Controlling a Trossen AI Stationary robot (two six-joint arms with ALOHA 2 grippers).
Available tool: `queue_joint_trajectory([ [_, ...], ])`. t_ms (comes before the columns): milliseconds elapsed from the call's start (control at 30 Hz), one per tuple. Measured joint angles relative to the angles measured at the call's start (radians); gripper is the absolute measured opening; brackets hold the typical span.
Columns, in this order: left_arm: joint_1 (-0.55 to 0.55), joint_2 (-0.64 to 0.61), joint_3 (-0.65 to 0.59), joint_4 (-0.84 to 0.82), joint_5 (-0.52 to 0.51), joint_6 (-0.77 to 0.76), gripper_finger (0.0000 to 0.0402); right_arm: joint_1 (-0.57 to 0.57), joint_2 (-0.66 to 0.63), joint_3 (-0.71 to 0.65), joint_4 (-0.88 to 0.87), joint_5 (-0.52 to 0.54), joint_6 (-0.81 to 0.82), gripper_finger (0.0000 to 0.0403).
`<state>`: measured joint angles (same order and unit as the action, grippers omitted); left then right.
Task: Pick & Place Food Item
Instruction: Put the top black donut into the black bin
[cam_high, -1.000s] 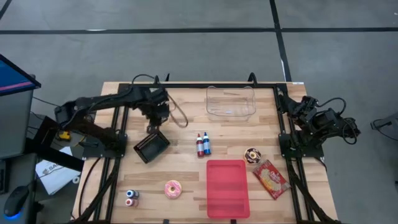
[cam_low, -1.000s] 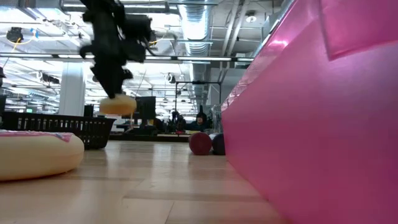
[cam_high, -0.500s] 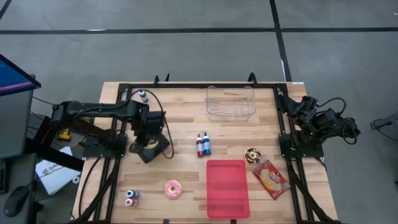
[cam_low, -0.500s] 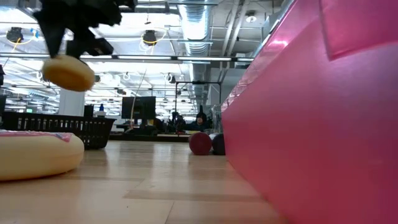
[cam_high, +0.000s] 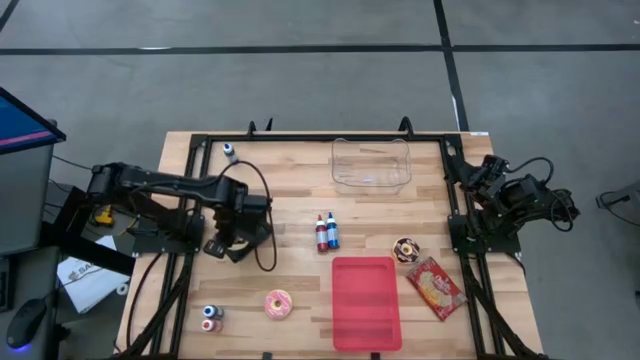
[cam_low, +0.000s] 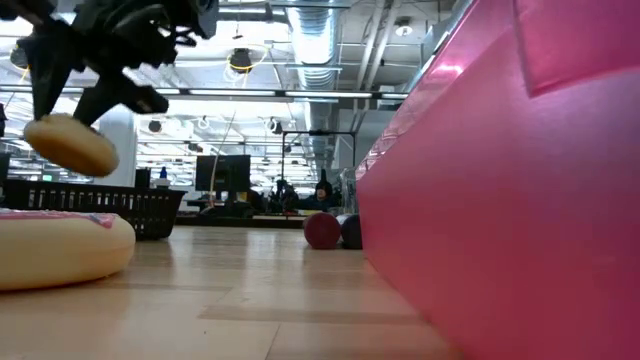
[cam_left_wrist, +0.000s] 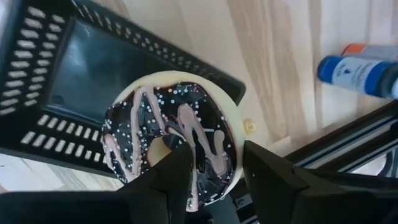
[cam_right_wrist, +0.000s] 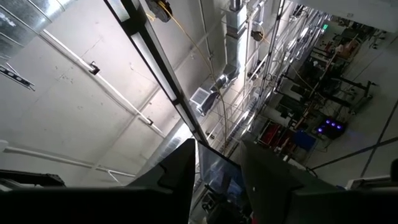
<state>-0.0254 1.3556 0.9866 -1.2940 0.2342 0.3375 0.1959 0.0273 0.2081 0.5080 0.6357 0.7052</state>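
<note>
A chocolate-frosted donut (cam_left_wrist: 155, 118) with pink drizzle and sprinkles hangs in my left gripper (cam_left_wrist: 211, 155), which is shut on it and points down over the black basket (cam_left_wrist: 81, 74). In the low view the donut (cam_low: 70, 145) hangs tilted under the gripper (cam_low: 105, 70), above the basket's rim (cam_low: 100, 200). From above, the left gripper (cam_high: 235, 228) covers most of the basket. My right gripper (cam_high: 480, 172) rests folded at the table's right edge, pointing up at the ceiling, open with nothing between its fingers (cam_right_wrist: 180, 180). My left gripper has one finger (cam_left_wrist: 177, 171) in the donut's hole (cam_left_wrist: 160, 148) and the other (cam_left_wrist: 264, 174) outside the ring, pinching the ring's side (cam_left_wrist: 217, 146) between them. The fingers come from above, pointing down. The donut hangs tilted, clear of the basket.
A pink-frosted donut (cam_high: 278, 303) and a red tray (cam_high: 365, 300) lie near the front edge. Two bottles (cam_high: 326, 232) stand mid-table and a clear tub (cam_high: 370, 165) at the back. A small chocolate donut (cam_high: 406, 249) and a snack bag (cam_high: 435, 287) lie right. Small bottles (cam_high: 210, 318) stand front left.
My left gripper has swung toward the table's near edge and slightly left with the donut, rolling as it went, and now stands over the black basket. The donut has stayed lifted and has tipped from level to tilted.
</note>
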Motion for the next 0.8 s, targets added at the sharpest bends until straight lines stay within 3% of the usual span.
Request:
queue_joint_trajectory([
  [300, 0.000, 0.000, -0.086, 0.022, -0.001, 0.023, 0.0136, 0.000, 0.000, 0.000, -0.003, 0.000, 0.001, 0.0120],
  [800, 0.000, 0.000, -0.086, 0.052, -0.001, 0.023, 0.0136, 0.000, 0.000, 0.000, -0.017, 0.000, 0.001, 0.0120],
])
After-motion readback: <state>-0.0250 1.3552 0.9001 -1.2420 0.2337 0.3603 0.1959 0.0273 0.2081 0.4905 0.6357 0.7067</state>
